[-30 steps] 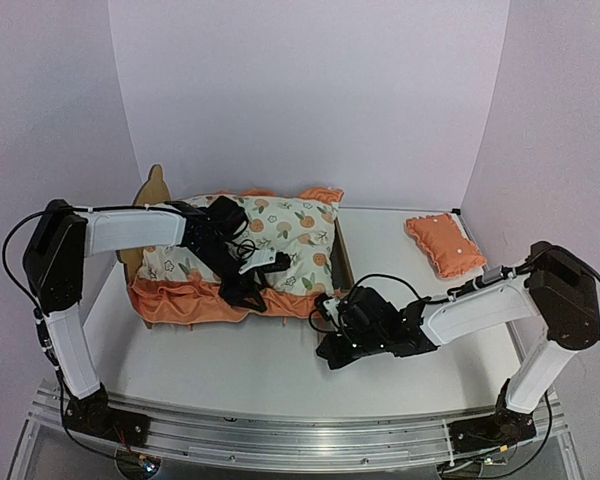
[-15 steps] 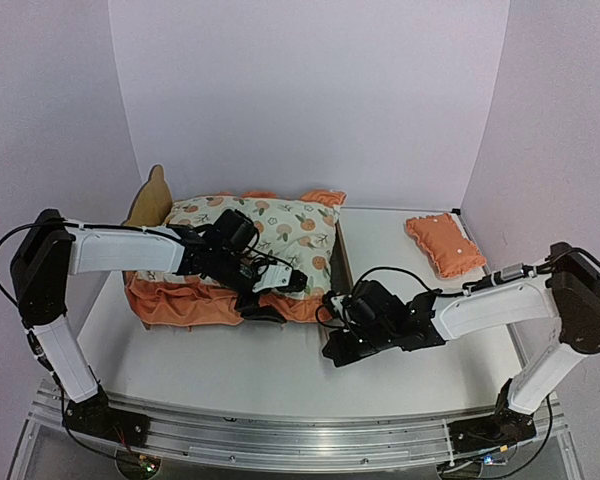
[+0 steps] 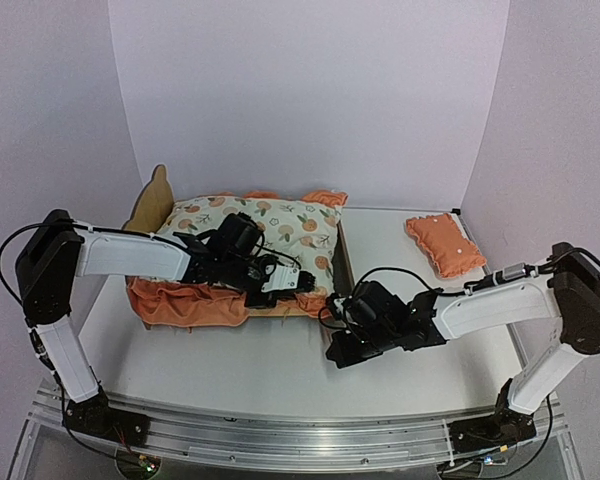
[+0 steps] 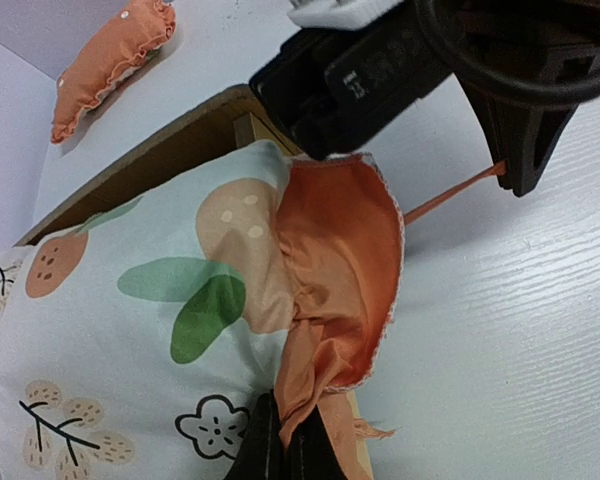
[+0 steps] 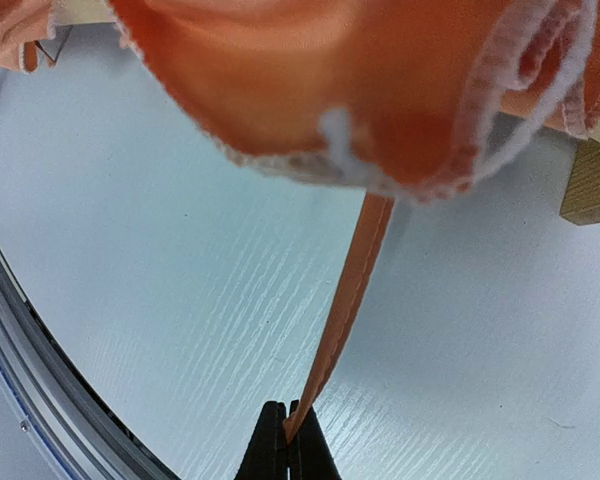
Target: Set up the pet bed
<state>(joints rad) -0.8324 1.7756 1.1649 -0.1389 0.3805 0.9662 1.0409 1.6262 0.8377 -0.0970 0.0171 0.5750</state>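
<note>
White and faintly wood-grained, the surface [image 3: 250, 375] spreads away from the rail where both arms are bolted. Nearest me, the right tool [image 5: 285, 440] hangs low over it, pinched tight on a thin orange ribbon [image 5: 345, 300] that runs taut up to the frilled edge of the mattress pad [image 3: 270, 222].

Just beyond, the left arm reaches in from the left across the front of the bed. The left tool [image 4: 285, 447] is clamped shut on the orange ruffle [image 4: 340, 260] at the pad's near right corner (the frill is bunched and folded back there, its plain underside showing). The two tools sit close together at that corner.

Behind them stands the pet bed [image 3: 152, 200], left of centre. Its eared plywood headboard is at the left end and its low footboard at the right. The printed pad lies on top, its ruffle spilling over the near rail.

Farthest off, well apart in the right rear corner, lies a small orange pillow [image 3: 443, 243].
</note>
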